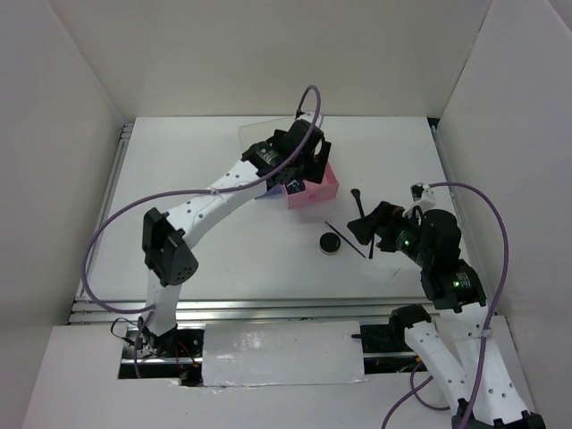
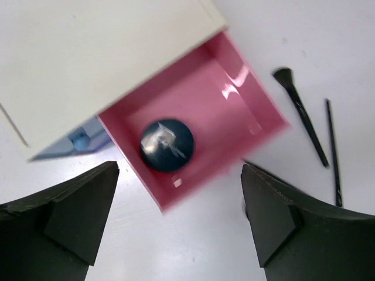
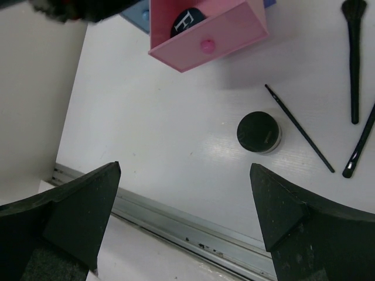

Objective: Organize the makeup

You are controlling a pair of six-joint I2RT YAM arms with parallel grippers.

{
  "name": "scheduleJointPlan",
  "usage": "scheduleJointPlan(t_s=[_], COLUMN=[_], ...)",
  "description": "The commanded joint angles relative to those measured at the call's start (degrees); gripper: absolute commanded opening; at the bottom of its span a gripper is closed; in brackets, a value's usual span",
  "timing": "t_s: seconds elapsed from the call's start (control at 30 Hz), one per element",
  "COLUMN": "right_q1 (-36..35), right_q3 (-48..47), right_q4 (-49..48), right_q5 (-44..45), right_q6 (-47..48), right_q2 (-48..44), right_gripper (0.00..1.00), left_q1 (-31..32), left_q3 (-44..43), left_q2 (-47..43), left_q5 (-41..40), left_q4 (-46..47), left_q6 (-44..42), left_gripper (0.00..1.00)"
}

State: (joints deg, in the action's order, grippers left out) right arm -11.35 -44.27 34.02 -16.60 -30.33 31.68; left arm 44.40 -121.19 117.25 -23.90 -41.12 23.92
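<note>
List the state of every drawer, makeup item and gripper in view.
Pink plastic drawer: pulled out, open.
Round dark-blue compact: closed, lying inside the pink drawer.
Blue drawer: appears pushed in.
Round black jar: lidded, upright on the table.
Three thin black brushes: lying flat on the table, outside the drawers.
Left gripper: open, empty, above the pink drawer.
Right gripper: open, empty.

Counted: one round dark-blue compact (image 2: 167,145) with a white "F"; one round black jar (image 3: 258,132); three thin black brushes (image 3: 354,64) (image 3: 299,129) (image 3: 360,141), one with a wide bristle head. Also one white box (image 2: 88,58), one pink drawer (image 3: 234,26), one blue drawer (image 2: 88,137). Two black two-finger end effectors (image 2: 179,175) (image 3: 184,175).
</note>
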Motion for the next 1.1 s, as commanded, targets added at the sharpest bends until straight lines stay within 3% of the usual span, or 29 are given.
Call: scheduleJointPlan(t_s=[0.0,0.2,0.33,0.77,1.07], right_q1=[0.02,0.10,-0.07,0.02,-0.07], right_q3=[-2.66,-6.35,-8.37,-9.69,-9.26], right_q4=[0.08,6.40,9.57,11.07,9.84], right_q5=[6.56,22.45,27.84,23.72,22.05], right_q6=[-1.75,-8.34,-10.37,-7.47,-5.97], right_q2=[-3.11,-9.78,-13.13,-16.30,-16.83], right_gripper=[1.00,1.00,1.00,1.00,1.00], left_q1=[6.12,17.98,19.49,18.53,15.63], left_q3=[7.43,22.20,27.40,19.33,17.65], left_q2=[-8.17,-10.55,-7.84,6.75,10.19], left_q5=[-0.35,0.77,4.38,4.13,2.10], left_q4=[2.89,8.93,12.82,14.67,15.81], left_q6=[-0.72,1.65,2.18,-1.07,-0.63], left_gripper=[0.99,0.99,0.99,0.99,0.99])
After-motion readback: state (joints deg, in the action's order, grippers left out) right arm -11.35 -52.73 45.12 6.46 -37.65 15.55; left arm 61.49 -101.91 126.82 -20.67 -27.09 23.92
